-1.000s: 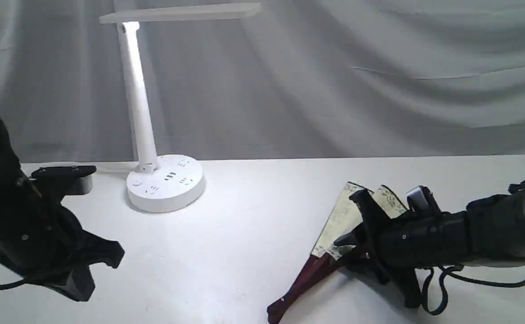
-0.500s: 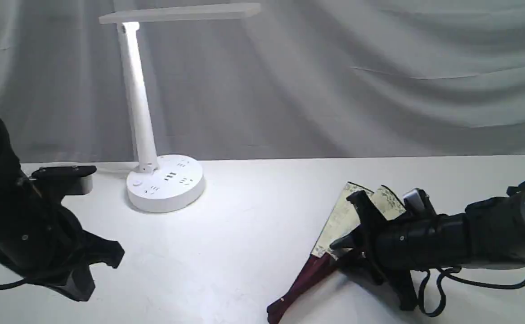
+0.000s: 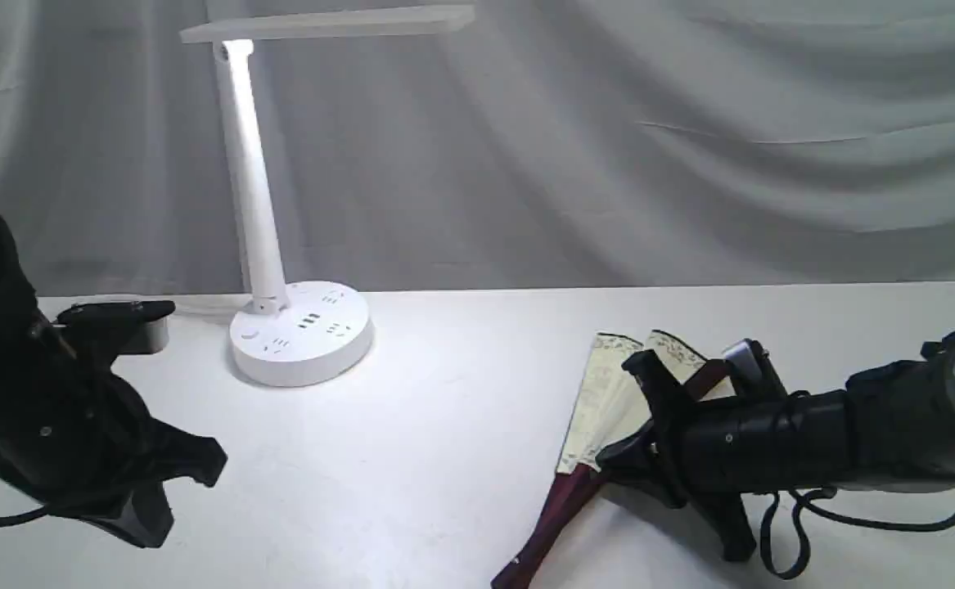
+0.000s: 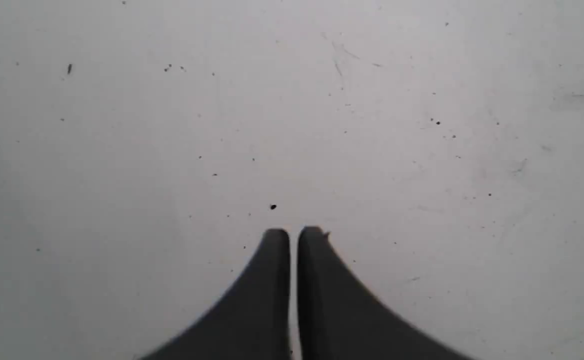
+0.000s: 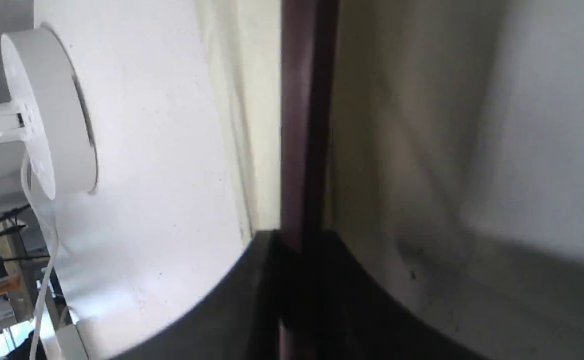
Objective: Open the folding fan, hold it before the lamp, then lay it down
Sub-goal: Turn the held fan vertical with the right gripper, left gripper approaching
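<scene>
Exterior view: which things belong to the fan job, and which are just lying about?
In the job: fan, partly spread, clamped in the right tool; lamp.
Lying about: left tool, shut on nothing; cloth backdrop.

The right gripper (image 5: 299, 239) clamps the maroon guard of the folding fan (image 5: 304, 125), the lamp (image 5: 46, 110) base standing apart.

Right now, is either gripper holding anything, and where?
The right gripper clamps the folding fan by one maroon rib. The left gripper is shut, empty.
</scene>
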Tool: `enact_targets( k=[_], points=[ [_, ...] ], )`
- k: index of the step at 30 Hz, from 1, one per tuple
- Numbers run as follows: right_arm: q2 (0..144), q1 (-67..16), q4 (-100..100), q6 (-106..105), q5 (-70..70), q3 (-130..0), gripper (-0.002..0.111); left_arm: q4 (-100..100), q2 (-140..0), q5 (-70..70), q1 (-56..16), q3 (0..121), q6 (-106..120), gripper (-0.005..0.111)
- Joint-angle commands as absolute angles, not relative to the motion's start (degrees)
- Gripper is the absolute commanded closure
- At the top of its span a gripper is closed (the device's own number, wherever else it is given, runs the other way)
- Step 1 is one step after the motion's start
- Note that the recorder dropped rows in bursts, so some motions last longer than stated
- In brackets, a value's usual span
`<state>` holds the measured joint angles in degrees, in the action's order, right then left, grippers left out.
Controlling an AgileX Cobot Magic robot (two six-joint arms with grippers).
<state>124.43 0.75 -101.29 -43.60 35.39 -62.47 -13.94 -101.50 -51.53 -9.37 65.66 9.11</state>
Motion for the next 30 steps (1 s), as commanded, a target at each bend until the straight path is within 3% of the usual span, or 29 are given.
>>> enact_targets(
  k=[1, 12, 30],
  points=[
    [125.5, 1.2, -99.9, -46.8, 37.5, -62.1, 0.108, -14.4, -100.9, -51.0, -9.3, 65.4, 9.3, 0.107],
    [125.5, 6.8, -99.9, -56.1, 54.7, -62.1, 0.108, -14.4, -100.9, -51.0, -9.3, 65.4, 9.4, 0.107],
    [125.5, 7.5, -99.9, -64.3, 67.0, -62.1, 0.108, -14.4, -100.9, -50.8, -9.3, 65.4, 10.7, 0.107]
  ],
)
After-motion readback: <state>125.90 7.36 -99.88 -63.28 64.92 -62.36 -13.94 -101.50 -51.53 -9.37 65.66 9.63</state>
